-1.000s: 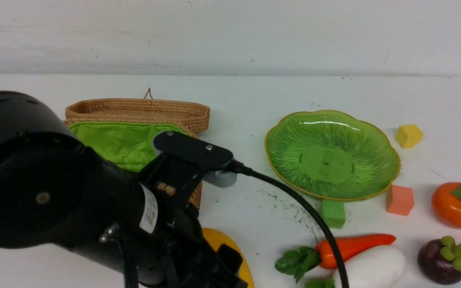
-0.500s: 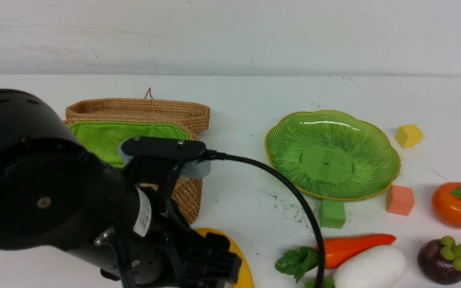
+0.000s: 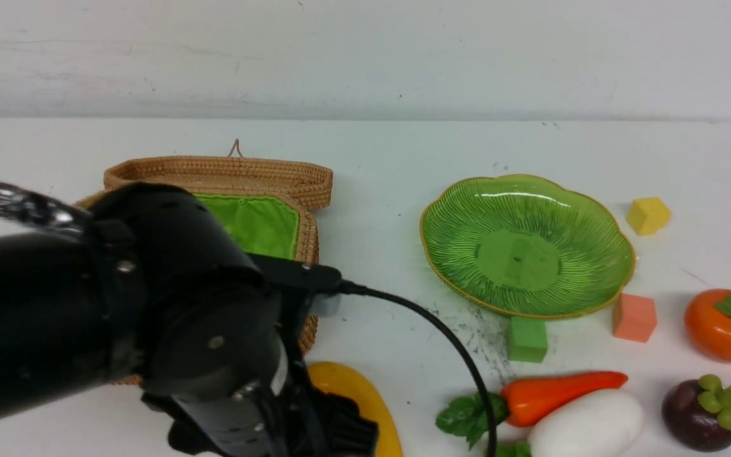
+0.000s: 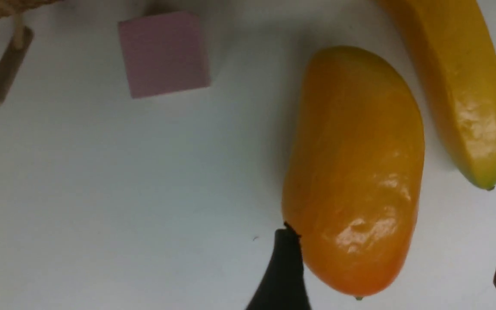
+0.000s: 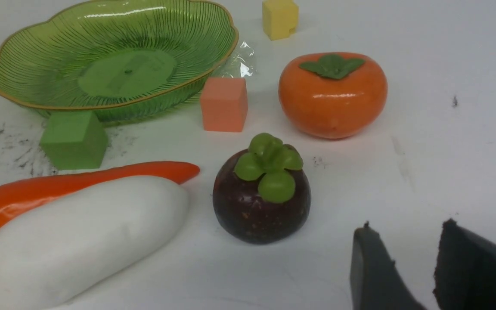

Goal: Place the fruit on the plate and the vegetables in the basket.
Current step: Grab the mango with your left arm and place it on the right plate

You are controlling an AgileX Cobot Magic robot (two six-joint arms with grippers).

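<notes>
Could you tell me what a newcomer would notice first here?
The bulky black left arm fills the front view's lower left, hiding part of the woven tan wicker basket. Its open left gripper frames one end of a glossy orange-yellow mango beside a yellow banana. The green ribbed glass plate sits empty, right of centre.

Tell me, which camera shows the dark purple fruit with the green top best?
The right wrist view. The purple fruit sits close and whole near the middle, with its green top and speckled skin clear. The front view also shows it whole, but small, down in the right corner. The left wrist view misses it.
</notes>
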